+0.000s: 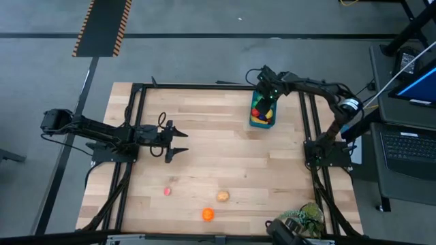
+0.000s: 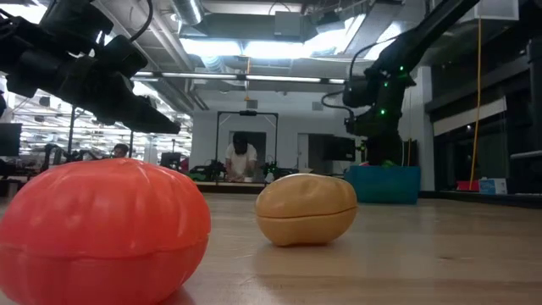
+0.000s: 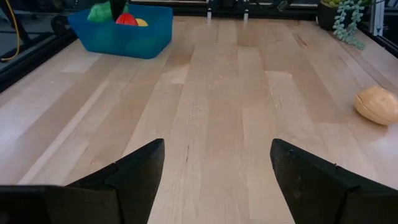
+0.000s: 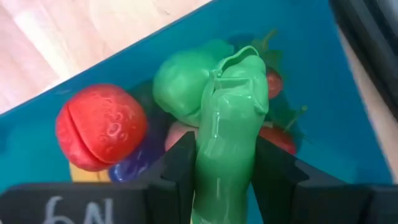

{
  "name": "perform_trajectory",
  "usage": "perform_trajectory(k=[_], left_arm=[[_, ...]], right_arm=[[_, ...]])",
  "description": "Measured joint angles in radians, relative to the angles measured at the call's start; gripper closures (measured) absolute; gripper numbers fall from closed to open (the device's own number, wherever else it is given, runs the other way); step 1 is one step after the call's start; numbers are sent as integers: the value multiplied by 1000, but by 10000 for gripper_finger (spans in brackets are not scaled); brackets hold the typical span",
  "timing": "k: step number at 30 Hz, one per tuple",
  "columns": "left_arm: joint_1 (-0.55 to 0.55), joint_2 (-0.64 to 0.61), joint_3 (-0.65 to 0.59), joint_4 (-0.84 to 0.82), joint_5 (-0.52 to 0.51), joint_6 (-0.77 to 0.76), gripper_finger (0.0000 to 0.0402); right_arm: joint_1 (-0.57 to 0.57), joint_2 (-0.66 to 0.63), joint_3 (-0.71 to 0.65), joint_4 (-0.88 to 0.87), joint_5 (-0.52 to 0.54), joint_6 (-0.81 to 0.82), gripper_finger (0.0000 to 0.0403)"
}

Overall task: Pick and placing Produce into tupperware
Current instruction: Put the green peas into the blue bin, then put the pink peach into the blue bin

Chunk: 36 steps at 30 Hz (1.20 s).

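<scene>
The blue tupperware (image 1: 262, 117) stands at the table's far right and holds several produce pieces, among them a red strawberry (image 4: 99, 127) and a round green piece (image 4: 177, 81). My right gripper (image 1: 264, 102) hangs straight over it, shut on a long green produce piece (image 4: 230, 118). My left gripper (image 1: 178, 141) waits open above the table's left middle, with nothing between its fingers (image 3: 134, 171). Three loose pieces lie near the front edge: a pink one (image 1: 167, 192), a tan one (image 1: 223, 197) and an orange one (image 1: 208, 214). My right gripper pinches the long green piece by its two sides (image 4: 208, 162) between the two fingers (image 4: 177, 168), which come from above and point down into the tupperware. The piece runs along the fingers, its free end (image 4: 245, 62) over the other produce; whether it touches them, I cannot tell.
A leafy green plant (image 1: 306, 218) sits at the near right corner. Black frame rails (image 1: 136, 136) run along the table's left, right and far sides. Bare wood lies between my left gripper and the tupperware (image 3: 121, 31).
</scene>
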Motion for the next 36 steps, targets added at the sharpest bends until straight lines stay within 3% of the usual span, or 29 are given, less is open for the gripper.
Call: perform_trajectory(k=[5,11,14,21,26,31,36], left_arm=[[0,0,0,0,0,25,115],[0,0,0,1,0,27,115],[0,0,0,1,0,27,115],[0,0,0,4,-26,26,115],[0,0,0,8,-70,26,115],[0,-5,0,9,-68,27,115],[-2,-28,17,-33,66,50,115]], right_arm=[[-7,16,0,2,-22,1,273],[-6,16,0,3,-22,5,187],[-6,16,0,3,-22,6,162],[-6,-8,0,-15,-22,88,149],[14,-131,0,-53,-20,114,148],[100,-337,-38,-6,-7,182,148],[246,-528,-146,132,37,304,147]])
